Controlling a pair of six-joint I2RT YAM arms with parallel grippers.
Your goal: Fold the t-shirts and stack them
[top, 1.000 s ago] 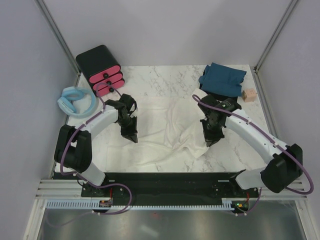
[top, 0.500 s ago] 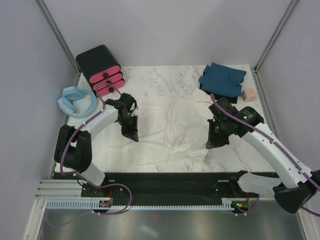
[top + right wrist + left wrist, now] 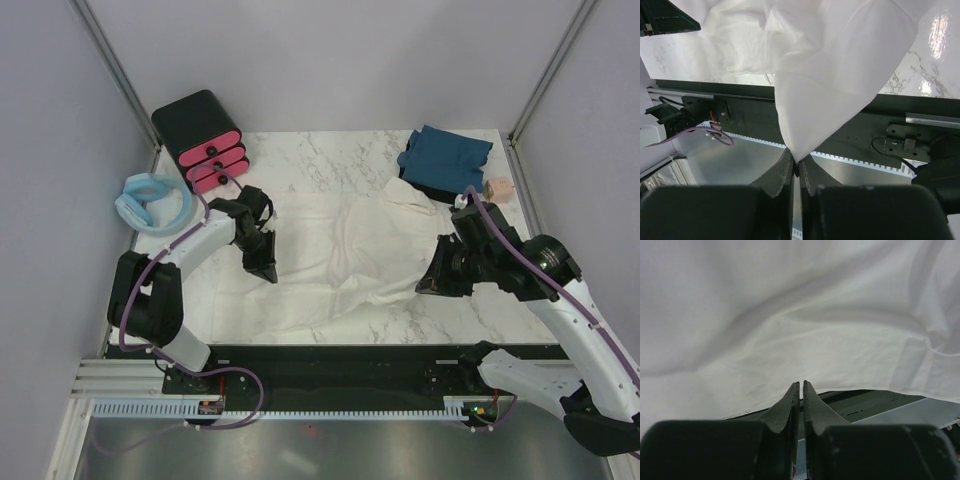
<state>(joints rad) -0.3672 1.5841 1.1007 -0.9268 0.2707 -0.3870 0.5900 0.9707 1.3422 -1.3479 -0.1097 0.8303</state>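
left claw (image 3: 262, 268) was shut and empty above the white shirt (image 3: 330, 250). right claw (image 3: 796, 167) was clamped on a lifted corner. teal shirt (image 3: 445, 160) sat well beyond it. looked partway: white one unfolded, teal one stacked on a black one.

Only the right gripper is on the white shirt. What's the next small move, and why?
Probably draw the right gripper a little farther right, away from the left gripper. Only the right one pinches the cream-white shirt, which lies creased between them, so gentle tension should flatten it before folding.
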